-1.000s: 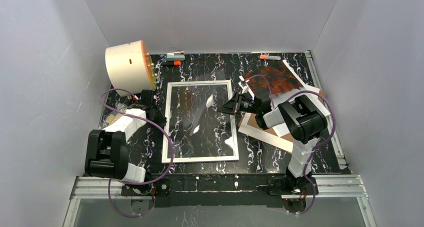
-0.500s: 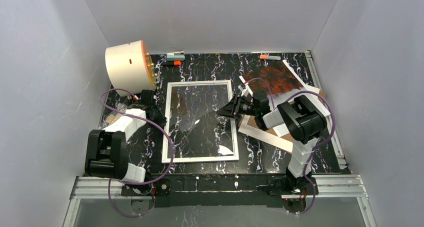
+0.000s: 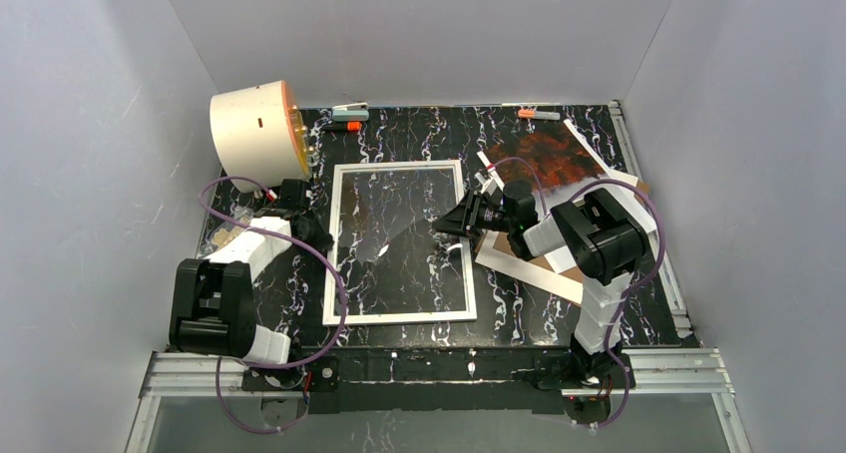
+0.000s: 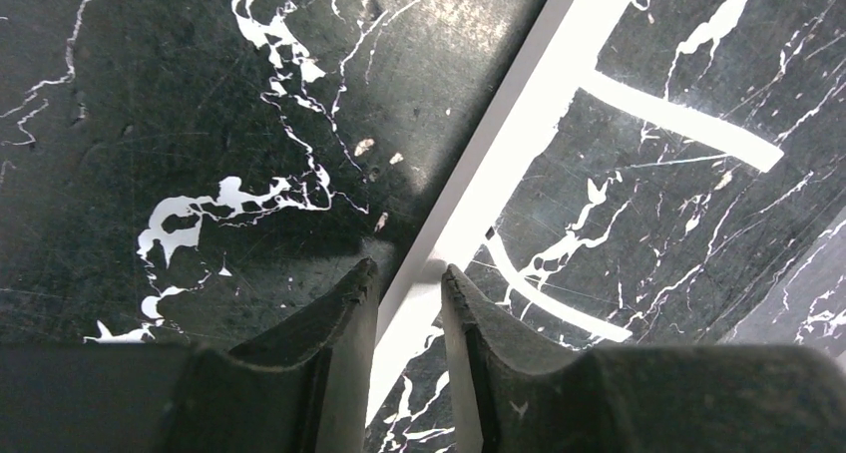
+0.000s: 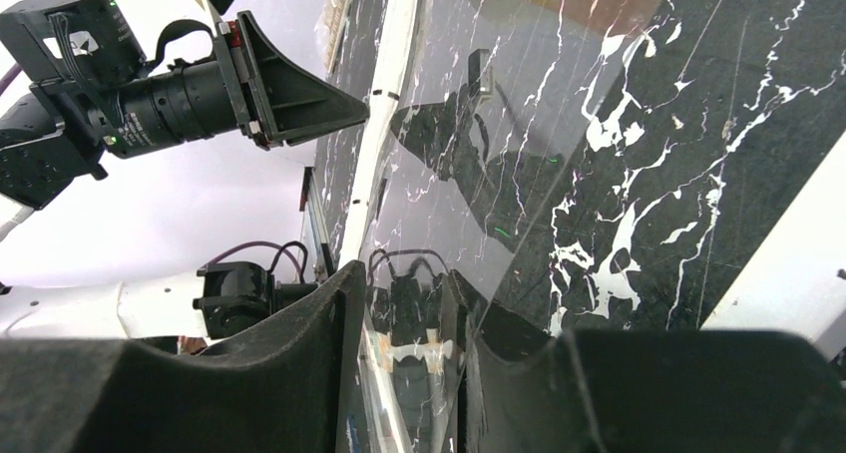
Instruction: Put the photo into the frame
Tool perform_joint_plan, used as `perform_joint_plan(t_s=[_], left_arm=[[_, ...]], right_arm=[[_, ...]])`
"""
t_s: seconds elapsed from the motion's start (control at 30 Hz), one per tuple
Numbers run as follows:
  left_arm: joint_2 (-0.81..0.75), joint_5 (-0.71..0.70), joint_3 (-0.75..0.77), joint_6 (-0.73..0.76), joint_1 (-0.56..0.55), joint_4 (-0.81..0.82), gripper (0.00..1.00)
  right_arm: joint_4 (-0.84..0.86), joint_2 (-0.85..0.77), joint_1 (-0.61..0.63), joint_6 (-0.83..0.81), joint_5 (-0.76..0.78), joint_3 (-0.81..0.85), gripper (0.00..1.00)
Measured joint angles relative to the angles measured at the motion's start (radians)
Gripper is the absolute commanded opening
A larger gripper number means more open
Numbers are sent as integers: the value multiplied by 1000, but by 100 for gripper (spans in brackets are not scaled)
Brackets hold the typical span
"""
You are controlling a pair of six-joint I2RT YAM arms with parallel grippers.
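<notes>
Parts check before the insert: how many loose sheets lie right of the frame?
3, right of the frame, partly under the right arm: the photo farthest back, a brown board nearer, a white mat edge nearest. More may be hidden.

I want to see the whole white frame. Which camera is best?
The top camera: the frame lies flat with all four white edges in view. The left wrist camera shows one strip of edge at the left gripper. The right wrist camera shows a bit of edge beyond the clear sheet in the right gripper.
</notes>
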Motion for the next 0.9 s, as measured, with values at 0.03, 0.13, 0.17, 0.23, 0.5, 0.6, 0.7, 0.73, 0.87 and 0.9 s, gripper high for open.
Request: perform_joint_plan(t_s=[0.03,0.13,0.17,0.23,0.5,0.6,0.7,0.73,0.87,0.9], left_arm=[[0,5,0,2,0,1,32],[0,33,0,8,0,10,33],[0,45,0,11,0,16,33],[0,69,0,15,0,30,33],[16,93,0,38,0,54,33],[35,92,0,56,1,53,33],[56,92,1,71,1,54,31],[56,92,2,76,1,54,30],[57,91,2,87,1,54,24],[57,91,2,89,1,54,23]], right_arm=[[0,0,0,0,0,0,43],[0,0,0,0,0,0,42],[0,1,0,0,0,0,42],[0,6,0,0,1,0,41],[0,30,0,-1,4,3,40],[0,31,0,-1,5,3,39],[0,32,0,-1,6,3,38],[0,33,0,-1,7,3,38],[0,41,0,-1,8,3,38],[0,44,0,-1,8,3,38]])
